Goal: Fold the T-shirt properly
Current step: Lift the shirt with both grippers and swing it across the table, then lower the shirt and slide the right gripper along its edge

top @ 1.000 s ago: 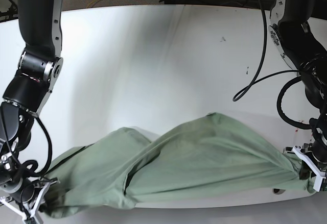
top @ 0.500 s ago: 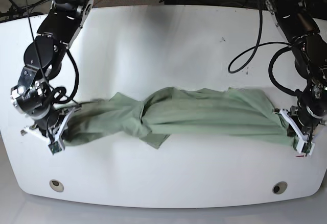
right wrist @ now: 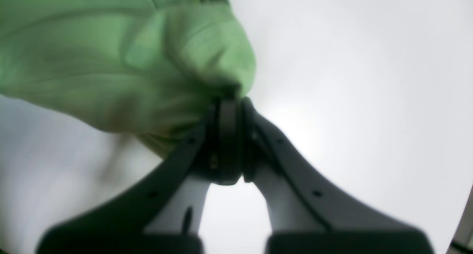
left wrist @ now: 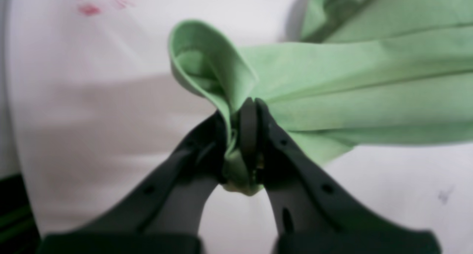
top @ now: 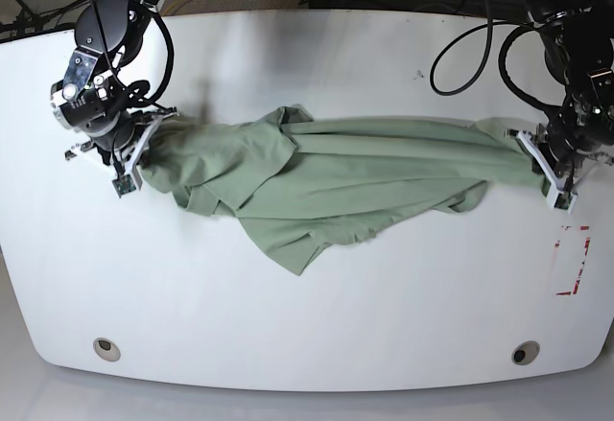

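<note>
The pale green T-shirt is stretched sideways across the middle of the white table, with a loose flap drooping toward the front. In the base view my left gripper pinches the shirt's right end. My right gripper pinches its bunched left end. In the left wrist view the left gripper is shut on a fold of the T-shirt, and a curl of cloth stands above the tips. The right wrist view shows the right gripper shut on a wad of the T-shirt.
Red tape marks lie on the table at the right, near my left arm. Two round holes sit near the front edge. Black cables loop over the back right corner.
Both arms have carried the stretched shirt from the front edge toward the back of the table. The cloth now lies higher in the base view, with a flap spread out in front.
</note>
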You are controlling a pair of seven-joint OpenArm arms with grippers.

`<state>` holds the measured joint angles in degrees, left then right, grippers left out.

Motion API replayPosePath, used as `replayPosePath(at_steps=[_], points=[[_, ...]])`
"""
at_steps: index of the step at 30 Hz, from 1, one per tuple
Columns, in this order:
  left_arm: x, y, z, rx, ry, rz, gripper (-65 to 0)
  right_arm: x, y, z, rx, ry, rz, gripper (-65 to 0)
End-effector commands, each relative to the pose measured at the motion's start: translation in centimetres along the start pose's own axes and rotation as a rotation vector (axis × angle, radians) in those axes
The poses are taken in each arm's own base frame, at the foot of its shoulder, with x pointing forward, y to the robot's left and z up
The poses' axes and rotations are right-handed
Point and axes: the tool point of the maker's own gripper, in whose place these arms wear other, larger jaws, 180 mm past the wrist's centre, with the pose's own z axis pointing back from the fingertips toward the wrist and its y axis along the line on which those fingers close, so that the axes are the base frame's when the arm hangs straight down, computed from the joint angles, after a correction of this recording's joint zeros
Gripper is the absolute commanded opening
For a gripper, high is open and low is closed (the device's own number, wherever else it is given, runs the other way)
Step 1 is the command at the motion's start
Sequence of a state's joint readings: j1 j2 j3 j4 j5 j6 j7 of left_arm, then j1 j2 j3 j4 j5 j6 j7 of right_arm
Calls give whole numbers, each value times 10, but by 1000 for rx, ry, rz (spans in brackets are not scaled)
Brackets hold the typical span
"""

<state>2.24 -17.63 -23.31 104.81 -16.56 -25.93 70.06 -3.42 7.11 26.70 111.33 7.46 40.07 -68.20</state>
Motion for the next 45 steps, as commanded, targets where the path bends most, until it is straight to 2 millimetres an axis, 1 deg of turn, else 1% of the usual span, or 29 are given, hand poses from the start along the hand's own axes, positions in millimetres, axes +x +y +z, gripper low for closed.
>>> replayPosePath(at_steps=[1, 4, 6, 7, 9, 10, 13, 14, 15, 16, 18, 19, 21, 25, 30, 33, 38, 40, 42, 45], points=[[1, 7, 4, 23, -12, -11, -650, 5, -1, 5, -7, -31, 5, -650], [-10, 5, 3, 17, 15, -12, -650, -11, 5, 4, 8, 5, 4, -650], [-13, 5, 3, 16, 20, -13, -650, -18, 8, 3, 15, 21, 3, -650], [-14, 5, 3, 16, 22, -13, -650, -24, 11, 3, 22, 36, 1, -647], [-15, 5, 3, 17, 25, -11, -650, -31, 19, 2, 41, 48, -13, -626], [-17, 5, 2, 18, 32, -12, -650, -33, 22, 1, 47, 53, -18, -602], [-20, 3, 2, 12, 39, -13, -650, -44, 28, 1, 59, 76, -23, -482], [-20, 3, 2, 12, 39, -13, -650, -46, 30, 1, 62, 82, -24, -434], [-20, 3, 2, 11, 38, -12, -650, -50, 31, 2, 66, 90, -26, -360], [-20, 2, 2, 10, 38, -11, -650, -52, 33, 2, 70, 94, -28, -306], [-20, 2, 2, 9, 37, -12, -650, -51, 37, 2, 76, 89, -34, -222], [-20, 2, 2, 9, 37, -12, -650, -49, 37, 5, 69, 80, -29, -174], [-20, 2, 2, 9, 37, -12, -650, -41, 35, 11, 52, 57, -17, -146], [-20, 1, 2, 7, 37, -11, -650, -33, 30, 14, 37, 33, -8, -160], [-20, 1, 2, 7, 37, -11, -650, -3, 19, 13, 11, -35, -7, -162], [-20, 1, 2, 7, 37, -11, -650, 22, 11, 12, -4, -90, -6, -162], [-20, 1, 1, 6, 37, -12, -650, 58, 0, -4, 16, -141, -37, -162], [-20, 1, 1, 6, 37, -12, -650, 65, -2, -11, 29, -146, -50, -162], [-19, 1, 1, 7, 35, -12, -650, 79, -5, -23, 59, -150, -73, -162], [-19, -1, 1, 3, 36, -17, -650, 91, -5, -41, 109, -138, -104, -162]])
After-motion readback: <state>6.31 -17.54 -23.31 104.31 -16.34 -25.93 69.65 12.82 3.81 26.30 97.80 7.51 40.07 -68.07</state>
